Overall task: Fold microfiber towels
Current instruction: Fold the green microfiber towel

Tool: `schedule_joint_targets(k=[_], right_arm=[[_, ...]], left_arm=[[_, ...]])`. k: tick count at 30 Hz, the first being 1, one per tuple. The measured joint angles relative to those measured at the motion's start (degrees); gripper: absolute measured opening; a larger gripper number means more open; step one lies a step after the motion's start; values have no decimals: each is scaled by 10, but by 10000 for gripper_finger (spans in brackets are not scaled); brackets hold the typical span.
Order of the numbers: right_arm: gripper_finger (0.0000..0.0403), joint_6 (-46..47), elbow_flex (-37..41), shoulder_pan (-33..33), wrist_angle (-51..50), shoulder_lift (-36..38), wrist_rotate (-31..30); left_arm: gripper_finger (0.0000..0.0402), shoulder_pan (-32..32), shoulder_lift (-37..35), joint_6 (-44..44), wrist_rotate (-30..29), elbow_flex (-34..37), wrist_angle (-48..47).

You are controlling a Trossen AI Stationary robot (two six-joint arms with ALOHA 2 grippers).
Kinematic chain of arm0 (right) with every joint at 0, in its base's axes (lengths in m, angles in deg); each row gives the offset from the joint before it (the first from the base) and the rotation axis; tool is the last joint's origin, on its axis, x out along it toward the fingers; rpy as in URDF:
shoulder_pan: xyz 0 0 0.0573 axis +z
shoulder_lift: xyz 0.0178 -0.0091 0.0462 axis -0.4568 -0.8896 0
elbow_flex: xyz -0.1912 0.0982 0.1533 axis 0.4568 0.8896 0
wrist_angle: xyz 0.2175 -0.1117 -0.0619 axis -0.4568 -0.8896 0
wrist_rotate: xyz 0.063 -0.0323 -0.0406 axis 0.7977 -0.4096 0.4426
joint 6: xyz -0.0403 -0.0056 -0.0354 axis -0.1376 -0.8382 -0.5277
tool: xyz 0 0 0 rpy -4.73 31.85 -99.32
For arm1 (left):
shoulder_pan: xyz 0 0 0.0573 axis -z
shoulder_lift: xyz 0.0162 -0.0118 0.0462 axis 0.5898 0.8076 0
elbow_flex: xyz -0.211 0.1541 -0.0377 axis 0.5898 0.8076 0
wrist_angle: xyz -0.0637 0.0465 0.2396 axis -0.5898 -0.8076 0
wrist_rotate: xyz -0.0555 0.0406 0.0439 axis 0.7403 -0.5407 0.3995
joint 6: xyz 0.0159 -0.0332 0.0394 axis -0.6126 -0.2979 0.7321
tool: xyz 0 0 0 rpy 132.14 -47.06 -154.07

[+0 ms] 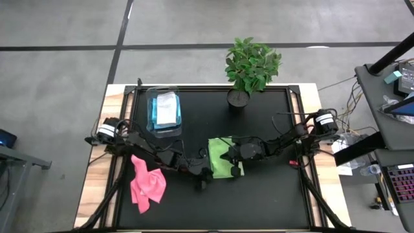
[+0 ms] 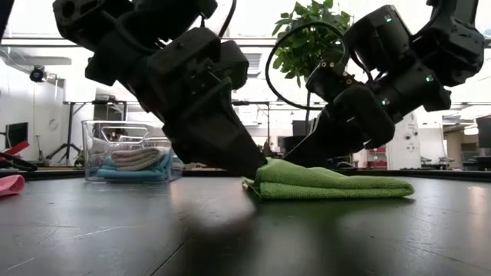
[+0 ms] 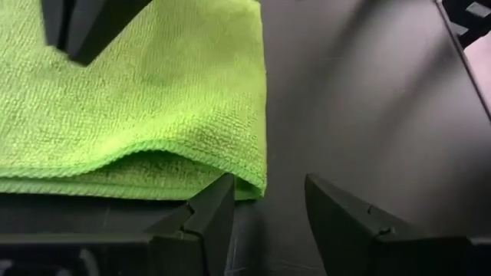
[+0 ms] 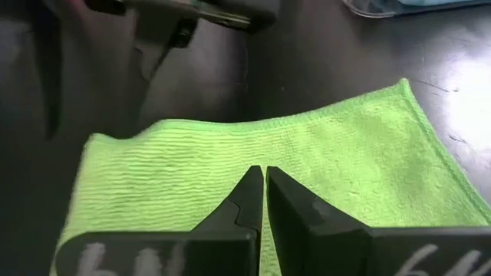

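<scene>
Now both grippers sit at the folded lime green towel (image 1: 224, 157) mid-table.

My left gripper (image 3: 268, 211) stands part open and empty at the towel's left corner; my right gripper (image 4: 264, 201), closed on nothing, presses its top. I judge the cloth light, limp and grippy, best pinched at corners. Matte black table (image 1: 272, 194); pink towel (image 1: 147, 184) lies left, clear bin (image 1: 163, 111) and plant (image 1: 250, 65) far.

From above, the right gripper (image 1: 228, 154) covers the middle of the lime green towel (image 1: 217, 163), and dark links hide the left gripper's tips. In the low view the pink towel (image 2: 9, 185) is cut off at the left edge. Folded cloths in the clear bin (image 2: 129, 159) blur together.
</scene>
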Motion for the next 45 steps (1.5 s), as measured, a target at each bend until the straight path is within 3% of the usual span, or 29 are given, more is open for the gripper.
schedule_joint_targets(k=[10,17,24,34,39,45], right_arm=[[12,7,-2,-10,58,-38,-4],[12,11,-5,-20,63,-63,-4],[12,32,-12,-35,75,-79,-5],[12,32,-12,-40,75,-80,-4],[12,30,-11,-40,73,-80,-4],[12,26,-11,-38,73,-76,-3]], left_arm=[[81,-1,37,0,0,-1,54],[11,-1,38,14,4,-2,58],[1,-1,38,19,31,-2,59],[9,-1,38,-11,68,-2,53],[63,-1,37,-15,78,-2,45],[148,-1,-2,-6,98,-2,-30]])
